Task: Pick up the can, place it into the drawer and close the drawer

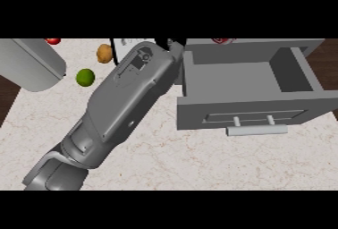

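Note:
The grey drawer (246, 78) stands pulled open at the right, its inside bare and its handle (257, 129) towards me. A small red-and-white thing (223, 41), probably the can, peeks over the drawer's back wall at the picture's top. A long grey forearm (122, 98) runs from the lower left up to the drawer's left side. It covers nearly all of its black hand (173, 44), which I take for my left one; only a dark sliver shows beside the drawer's back left corner. I cannot see whether that hand touches the can. My right hand does not show.
A grey rounded object (30, 62) fills the upper left corner. Beside it on the pale marble counter (198, 161) lie a green lime (85, 77), a brownish potato (104, 53) and a red fruit (52, 41). Dark floor shows past the counter's left and right edges.

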### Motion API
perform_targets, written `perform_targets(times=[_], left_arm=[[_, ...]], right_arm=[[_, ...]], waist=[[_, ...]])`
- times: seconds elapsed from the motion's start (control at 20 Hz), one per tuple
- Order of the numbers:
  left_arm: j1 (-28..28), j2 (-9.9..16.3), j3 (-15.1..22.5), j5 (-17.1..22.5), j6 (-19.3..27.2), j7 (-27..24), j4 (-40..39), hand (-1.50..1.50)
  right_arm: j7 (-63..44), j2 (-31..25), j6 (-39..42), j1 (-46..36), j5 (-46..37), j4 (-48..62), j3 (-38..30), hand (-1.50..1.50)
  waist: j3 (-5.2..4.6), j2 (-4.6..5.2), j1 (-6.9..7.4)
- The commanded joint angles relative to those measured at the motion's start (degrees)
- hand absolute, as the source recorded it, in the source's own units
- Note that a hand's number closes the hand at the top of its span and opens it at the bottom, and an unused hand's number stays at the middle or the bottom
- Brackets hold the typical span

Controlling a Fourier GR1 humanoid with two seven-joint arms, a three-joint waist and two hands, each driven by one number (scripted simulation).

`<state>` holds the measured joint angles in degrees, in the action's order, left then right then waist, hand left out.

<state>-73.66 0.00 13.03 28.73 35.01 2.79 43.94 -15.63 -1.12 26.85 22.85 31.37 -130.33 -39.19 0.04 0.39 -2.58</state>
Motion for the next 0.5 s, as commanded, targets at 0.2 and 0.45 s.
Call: perform_targets(times=[0.2,0.45], left_arm=[[-4.41,0.0,9.04,9.77,6.16,-1.87,-3.98,1.5],[-3.24,0.0,10.47,12.34,3.09,-7.26,-9.72,1.5]], right_arm=[[-2.86,-0.56,-2.25,-2.61,-1.62,-2.31,1.2,-1.5],[-2.32,0.62,-0.6,-0.72,-0.02,-1.99,0.92,-1.5]], waist=[[0.03,-0.02,-0.6],[0.04,0.25,-1.51]])
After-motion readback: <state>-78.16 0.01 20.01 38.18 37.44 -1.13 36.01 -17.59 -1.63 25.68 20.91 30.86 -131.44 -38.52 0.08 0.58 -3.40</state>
